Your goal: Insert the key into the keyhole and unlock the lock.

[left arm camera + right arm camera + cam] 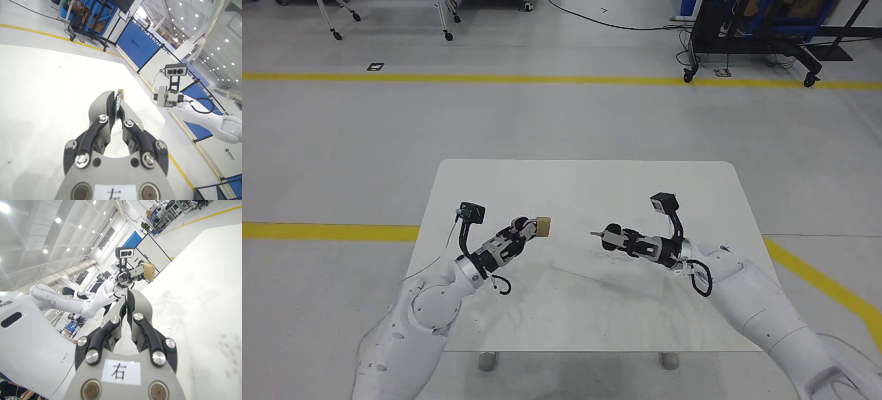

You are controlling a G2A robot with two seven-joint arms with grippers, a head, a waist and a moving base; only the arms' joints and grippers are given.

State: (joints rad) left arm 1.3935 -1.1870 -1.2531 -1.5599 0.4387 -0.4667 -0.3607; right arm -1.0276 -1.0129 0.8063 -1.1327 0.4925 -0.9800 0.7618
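A brass padlock (542,227) hangs in the air above the white table (582,185), left of centre. My left gripper (529,231) is shut on its silver shackle (118,103), and the brass body (121,92) pokes out past the fingertips. In the right wrist view the padlock (149,272) faces my right gripper (128,295). My right gripper (608,238) hovers right of centre, shut on a key. Its thin metal tip (595,234) points at the padlock, a short gap away. The key is hidden between the pads in the right wrist view.
The bare tabletop (198,298) lies under both grippers, with faint smudges on it. Yellow floor lines (542,77) run behind and beside the table. A black wheeled rack (752,35) stands far back on the right.
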